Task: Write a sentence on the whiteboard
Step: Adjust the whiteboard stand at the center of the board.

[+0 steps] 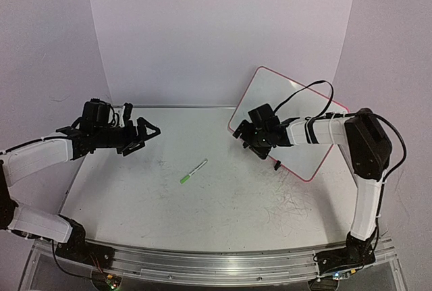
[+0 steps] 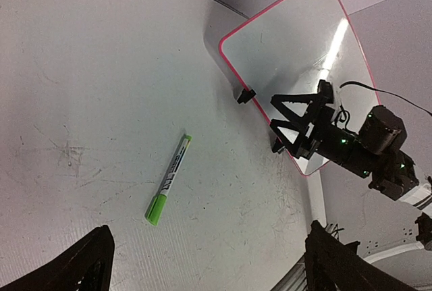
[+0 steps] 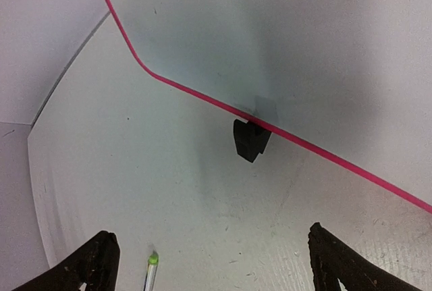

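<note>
The whiteboard (image 1: 297, 102) with its pink-red rim leans at the back right of the table; its face is blank and no green sentence shows on it. It also shows in the left wrist view (image 2: 297, 48) and the right wrist view (image 3: 290, 41). A green-capped marker (image 1: 194, 171) lies on the table between the arms and shows in the left wrist view (image 2: 169, 179); only its tip (image 3: 152, 264) shows in the right wrist view. My right gripper (image 1: 248, 141) is open and empty, close to the board's lower left edge. My left gripper (image 1: 145, 138) is open and empty, left of the marker.
A black clip foot (image 3: 251, 139) holds the board's lower rim, and another (image 1: 277, 165) sits further right. Grey scribble marks (image 1: 293, 203) cover the table at the right front. A white backdrop wall (image 1: 216, 34) stands behind the table.
</note>
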Controlling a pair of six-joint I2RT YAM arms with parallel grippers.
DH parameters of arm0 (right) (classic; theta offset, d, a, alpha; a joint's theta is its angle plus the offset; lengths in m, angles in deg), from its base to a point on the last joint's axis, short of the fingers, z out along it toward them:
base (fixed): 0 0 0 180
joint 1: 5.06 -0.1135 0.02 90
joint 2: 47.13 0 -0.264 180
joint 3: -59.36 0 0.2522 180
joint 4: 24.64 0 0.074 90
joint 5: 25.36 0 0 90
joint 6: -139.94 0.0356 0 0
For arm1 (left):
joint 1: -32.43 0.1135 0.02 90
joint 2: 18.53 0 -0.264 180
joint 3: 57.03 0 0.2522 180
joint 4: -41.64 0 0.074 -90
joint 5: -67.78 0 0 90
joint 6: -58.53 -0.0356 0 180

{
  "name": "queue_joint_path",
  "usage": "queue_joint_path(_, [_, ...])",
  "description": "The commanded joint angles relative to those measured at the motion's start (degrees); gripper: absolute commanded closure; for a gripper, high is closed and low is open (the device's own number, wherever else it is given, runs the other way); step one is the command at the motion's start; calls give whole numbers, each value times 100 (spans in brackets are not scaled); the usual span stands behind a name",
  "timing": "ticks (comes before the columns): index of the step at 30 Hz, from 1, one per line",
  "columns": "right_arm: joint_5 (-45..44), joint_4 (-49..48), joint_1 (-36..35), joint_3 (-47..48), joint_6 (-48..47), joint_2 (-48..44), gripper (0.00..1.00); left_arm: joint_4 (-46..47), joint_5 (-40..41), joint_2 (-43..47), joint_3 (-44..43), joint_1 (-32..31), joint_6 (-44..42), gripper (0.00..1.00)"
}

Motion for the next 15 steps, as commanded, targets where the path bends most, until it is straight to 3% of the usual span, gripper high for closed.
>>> queue_joint_path(1, [-774,686,-176,834,934,509,2,-35,176,309,-5,-11,-78,1])
queue_joint_path(7, [-1397,1611,-269,1941,1269,1384,3,-125,182,471,-10,-19,-144,1])
queue_joint_path(15, [-1878,1961,-274,2619,1119,1983,21,-270,205,775,-111,-17,-253,1])
